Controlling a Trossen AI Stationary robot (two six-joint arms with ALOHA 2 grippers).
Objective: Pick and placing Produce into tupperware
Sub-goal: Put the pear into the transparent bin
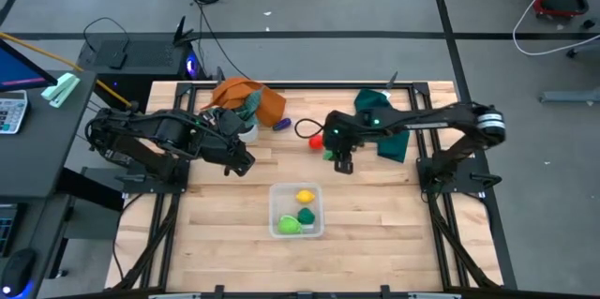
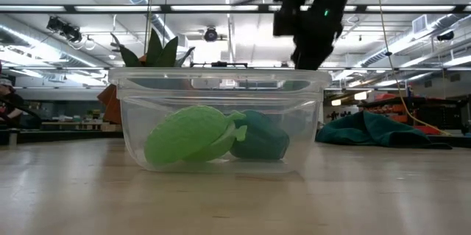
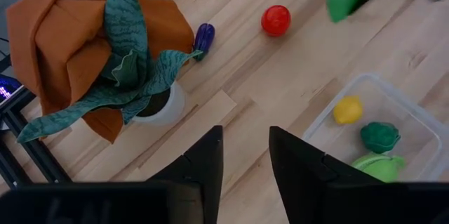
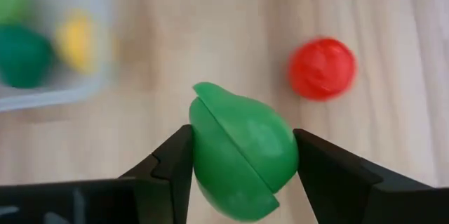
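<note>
Three toy pieces lay inside the clear, shallow, round-cornered plastic tupperware (image 1: 277, 198) near the front of the wooden worktop (image 1: 216, 215): one yellow lemon-like piece (image 1: 306, 196), one dark green piece (image 1: 307, 215) and one light green leafy piece (image 1: 287, 226). Three more were outside it. One red ball (image 1: 316, 141) and one small purple eggplant (image 1: 281, 124) rested on the planks farther back, and one bright green pear-shaped piece (image 4: 242, 154) was pinched between the fingers of the right hand (image 1: 343, 163), which hung above the worktop beside the red ball. The left hand (image 1: 240, 165) hovered with its fingers slightly apart, gripping nothing, near one white pot with a fake green plant (image 1: 247, 128) and one orange cloth (image 1: 251, 97). One dark green cloth (image 1: 384, 121) lay under the right arm. Only the right wrist view showed the grip plainly. The low view showed just the two green pieces through the container wall, with the yellow one hidden behind them.
</note>
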